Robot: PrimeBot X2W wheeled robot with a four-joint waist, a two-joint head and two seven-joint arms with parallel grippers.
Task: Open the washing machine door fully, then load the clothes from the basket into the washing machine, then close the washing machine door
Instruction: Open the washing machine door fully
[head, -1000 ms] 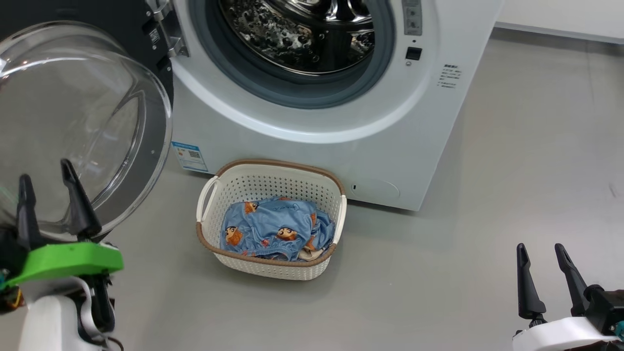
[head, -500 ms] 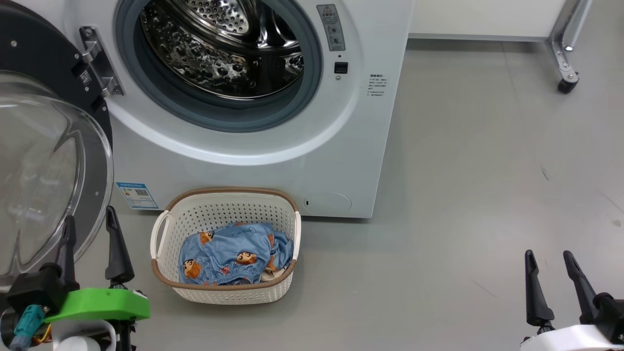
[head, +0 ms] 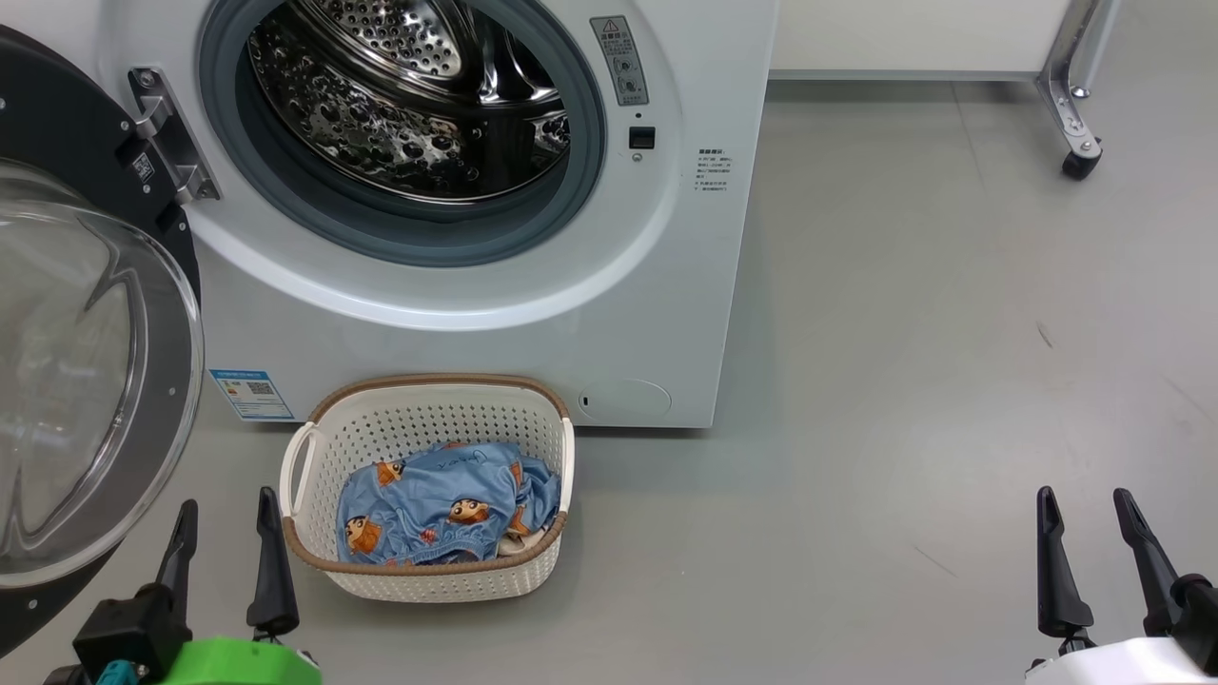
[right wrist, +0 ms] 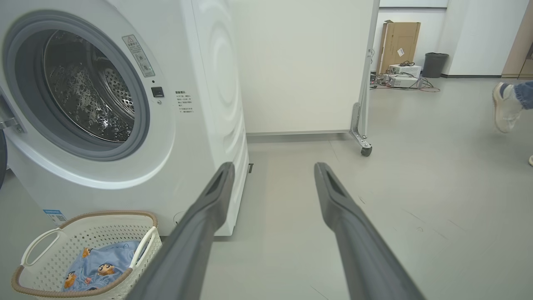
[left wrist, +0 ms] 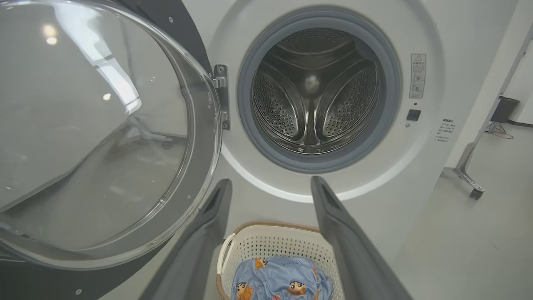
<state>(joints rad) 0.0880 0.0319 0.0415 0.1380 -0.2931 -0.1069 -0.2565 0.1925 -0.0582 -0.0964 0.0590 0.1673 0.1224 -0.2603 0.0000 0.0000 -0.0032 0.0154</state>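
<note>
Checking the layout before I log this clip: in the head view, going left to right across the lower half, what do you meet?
washing machine door, swung open → left gripper, open → basket holding the clothes → bare floor → right gripper, open.

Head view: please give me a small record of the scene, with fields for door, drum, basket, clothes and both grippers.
washing machine door: swung open to the left
drum: no clothes seen inside
basket: on the floor, before the washing machine
clothes: in the basket
left gripper: jaws open, empty, beside the basket
right gripper: jaws open, empty
</note>
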